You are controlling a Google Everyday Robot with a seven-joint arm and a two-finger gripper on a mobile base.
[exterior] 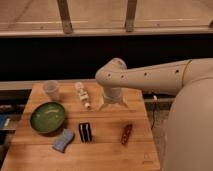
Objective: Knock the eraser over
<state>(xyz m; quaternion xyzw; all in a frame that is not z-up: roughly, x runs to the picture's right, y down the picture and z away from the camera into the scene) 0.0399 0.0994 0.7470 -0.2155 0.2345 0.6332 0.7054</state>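
Here I am above the wooden table, my pale arm reaching in from the right edge of the frame and bending down at the wrist. My gripper hangs well above the boards at the upper middle of the tabletop, pointing straight down, and whether it is open or closed I cannot tell from here; nothing shows in its grasp. The eraser, black with white stripes along its length, sits lower in the frame and a little left of my gripper, apart from it and untouched. Just to its lower left lies a blue-grey sponge, close beside it. Further left is the green bowl, and above that, near the upper left corner of the table, a clear cup. A white bottle lies on its side just left of my gripper. Off to the right of the eraser, a reddish-brown oblong object rests at a slant.
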